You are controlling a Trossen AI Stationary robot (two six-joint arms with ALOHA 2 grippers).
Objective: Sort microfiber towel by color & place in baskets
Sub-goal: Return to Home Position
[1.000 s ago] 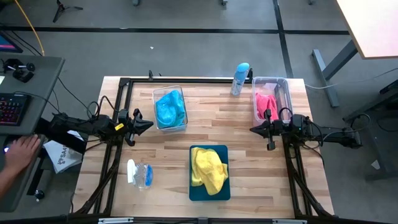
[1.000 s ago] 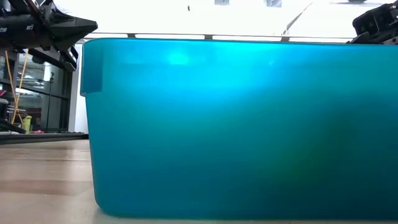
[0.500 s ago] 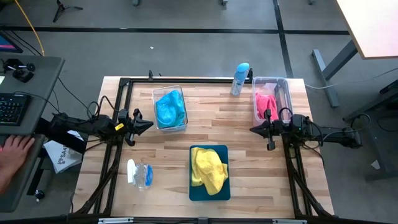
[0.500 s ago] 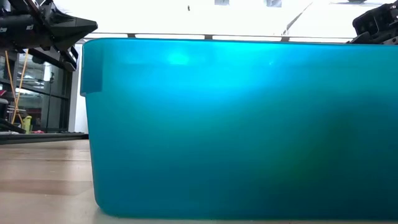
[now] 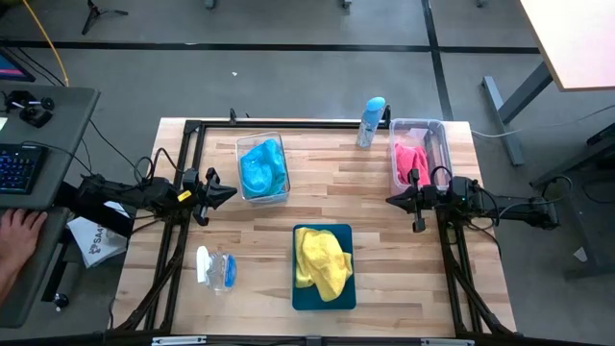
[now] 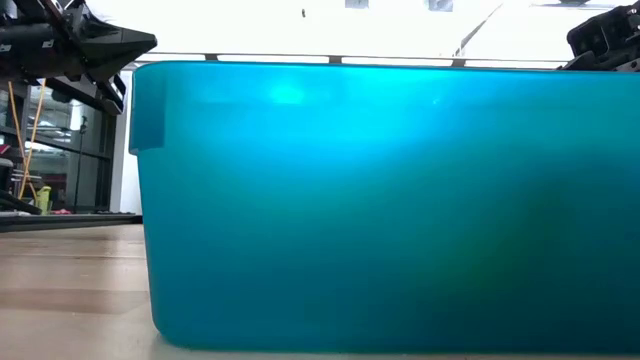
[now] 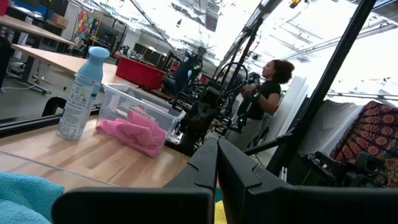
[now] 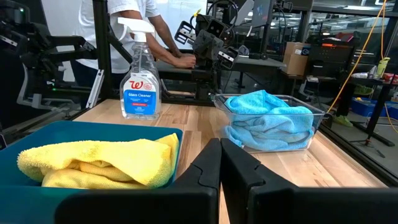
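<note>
Since the earlier frames only the person's hand (image 5: 13, 231) at the desk beside the table's left edge has slid a little farther from the table. The arms, towels and bins lie as they did.

There are three bins, three heaps of towel, two bottles and two arms. How many cloths make up each heap cannot be told.

One clear bin (image 5: 240, 144) near the far edge, left of the middle, holds the blue towel (image 5: 262, 165). The second clear bin (image 5: 437, 130) at the far right corner holds the pink towel (image 5: 411, 161). The teal bin (image 5: 306, 298) at the middle of the near edge holds the yellow towel (image 5: 322, 259), bunched up and covering most of its floor.

A bottle with a light-blue cap (image 5: 371, 120) stands at the far edge just beside the pink towel's bin. A spray bottle (image 5: 217, 269) is toward the near left corner.

In the low view the teal bin's wall fills nearly the whole picture and hides its contents and most of the table (image 5: 384, 259).

The left gripper (image 5: 231, 192) hangs over the left edge, the right gripper (image 5: 391, 200) over the right edge. Each has its jaws together, holds nothing, and points toward the middle.
</note>
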